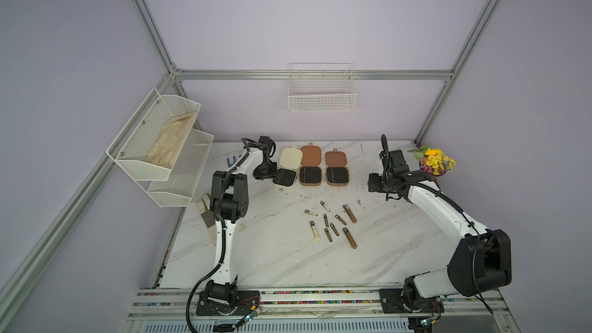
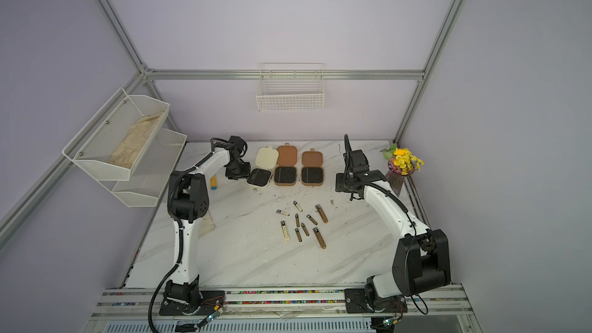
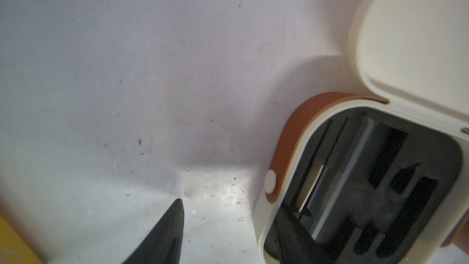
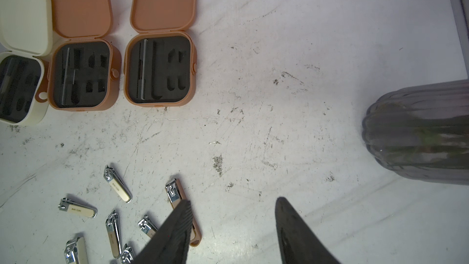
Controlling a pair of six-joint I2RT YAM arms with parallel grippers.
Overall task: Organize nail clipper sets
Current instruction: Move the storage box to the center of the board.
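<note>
Nail clippers (image 1: 326, 220) lie loose on the marble surface (image 1: 256, 251), nearest to us, in a small scatter short of the cases. All rest flat. Most have their long axis running near to far on a slight slant, with the silver cutting heads toward the cases. One cream-handled clipper (image 1: 310, 212) lies almost crosswise, head to the left. Two longer bronze clippers (image 1: 349, 213) sit on the scatter's right side, on the same slant. We judge that this lie suits the slots, which also run near to far.

Farther back, the right hand (image 4: 233, 200) hangs over bare surface just right of the clippers, fingers spread with nothing between them. It looks free to fetch.

To its left, three cases stand in a row with lids folded away from us, so the black linings face up: the cream case (image 1: 284, 177), then two brown cases (image 1: 310, 175). The left hand (image 1: 271, 177) is closing astride the cream case's left wall, one finger outside and one inside. We take that as steadying it for loading.
</note>
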